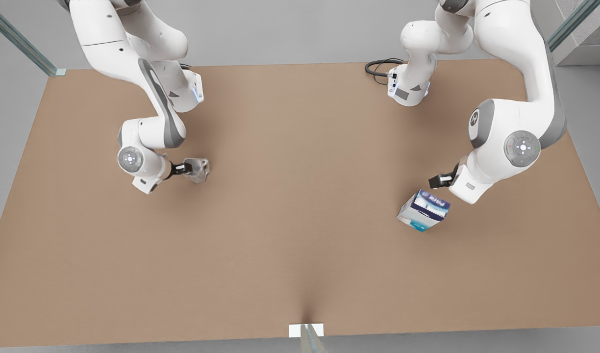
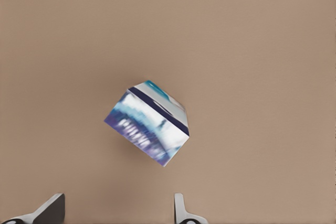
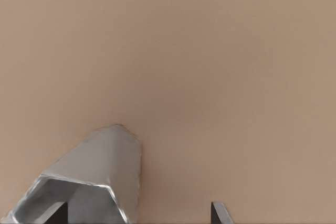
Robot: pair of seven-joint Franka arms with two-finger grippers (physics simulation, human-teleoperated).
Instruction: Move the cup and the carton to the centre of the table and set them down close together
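The small pale grey faceted cup (image 3: 89,182) looks light and slippery; the right gripper (image 3: 137,212) is spread open at its rim. The white-and-navy boxy carton (image 2: 148,123), stiff, lies just ahead of the spread left gripper (image 2: 116,211).

1. One cup (image 1: 198,169), pale grey and faceted.
2. One carton (image 1: 424,211), white with a navy panel and teal accents.
3. One tan table (image 1: 300,235).
4. Two white robot arms, each ending in one gripper: the left gripper (image 1: 438,181) and the right gripper (image 1: 185,168).
5. One black cable (image 1: 378,67).
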